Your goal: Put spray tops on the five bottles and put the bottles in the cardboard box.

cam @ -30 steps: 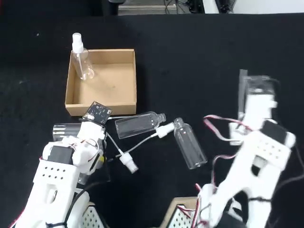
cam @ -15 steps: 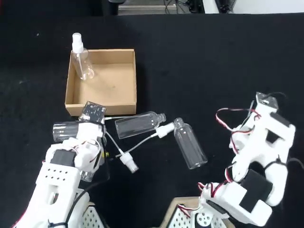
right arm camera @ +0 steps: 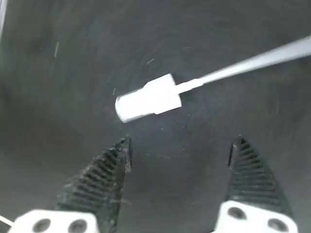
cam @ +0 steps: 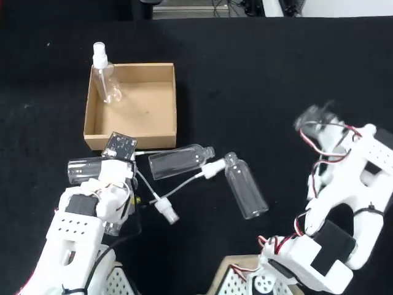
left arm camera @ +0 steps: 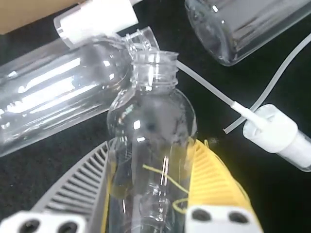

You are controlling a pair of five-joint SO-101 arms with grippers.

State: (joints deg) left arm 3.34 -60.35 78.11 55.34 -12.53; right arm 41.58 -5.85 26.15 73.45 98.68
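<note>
My left gripper is clamped on a clear plastic bottle with smooth sides and an open threaded neck. Its grey finger and yellow finger press the bottle's flanks. The bottle's long axis runs in line with the gripper, and its mouth points away from the wrist toward the brown cardboard box. Its mouth sits right beside the neck of a second clear bottle, which lies crosswise on the black table.

The high view gives me the layout. A capped bottle leans in the box's far corner. Between the arms lie two uncapped bottles. One has its neck toward the right arm, and the other has its neck toward the box. Two loose white spray tops trail their tubes nearby.

My right gripper is spread wide just above the table. A white spray top with a straight tube lies a little beyond its tips.
</note>
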